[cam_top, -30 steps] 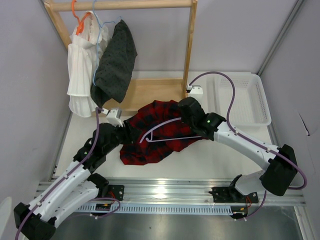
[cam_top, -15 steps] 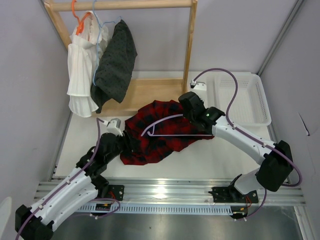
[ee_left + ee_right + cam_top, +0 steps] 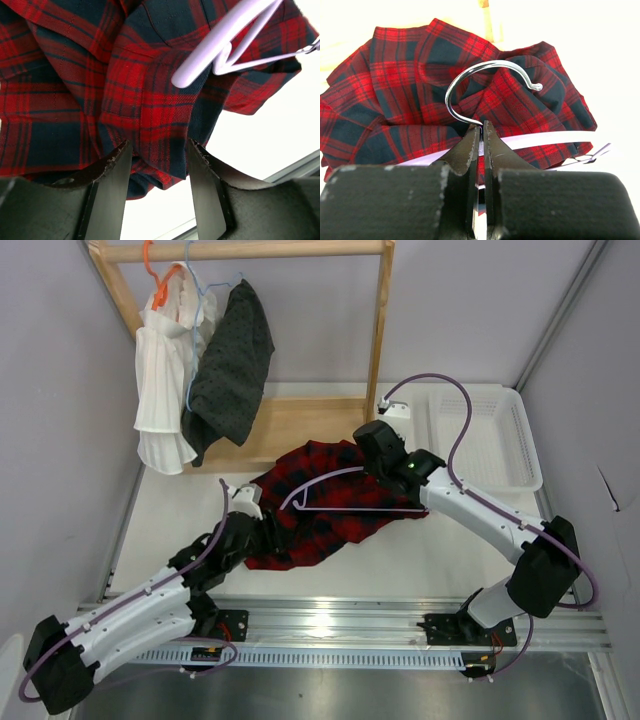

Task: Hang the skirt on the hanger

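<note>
The red-and-black checked skirt (image 3: 325, 510) lies crumpled on the white table. The lilac hanger (image 3: 350, 508) is held above it, its frame pointing left. My right gripper (image 3: 371, 469) is shut on the hanger's neck, just below the metal hook (image 3: 490, 82); a lilac arm (image 3: 547, 139) runs off to the right over the skirt (image 3: 395, 95). My left gripper (image 3: 263, 531) is at the skirt's near left edge. In the left wrist view it (image 3: 159, 150) is open, with a fold of the skirt (image 3: 150, 115) between its fingers and the hanger (image 3: 220, 45) above.
A wooden rack (image 3: 378, 330) stands at the back left, holding a white pleated garment (image 3: 165, 390) on an orange hanger and a dark dotted garment (image 3: 232, 365) on a pale blue one. A white basket (image 3: 490, 440) sits at the back right. A metal rail (image 3: 340, 615) runs along the near edge.
My left gripper has moved nearer and to the right along the skirt's left edge. My right gripper has shifted slightly back with the hanger.
</note>
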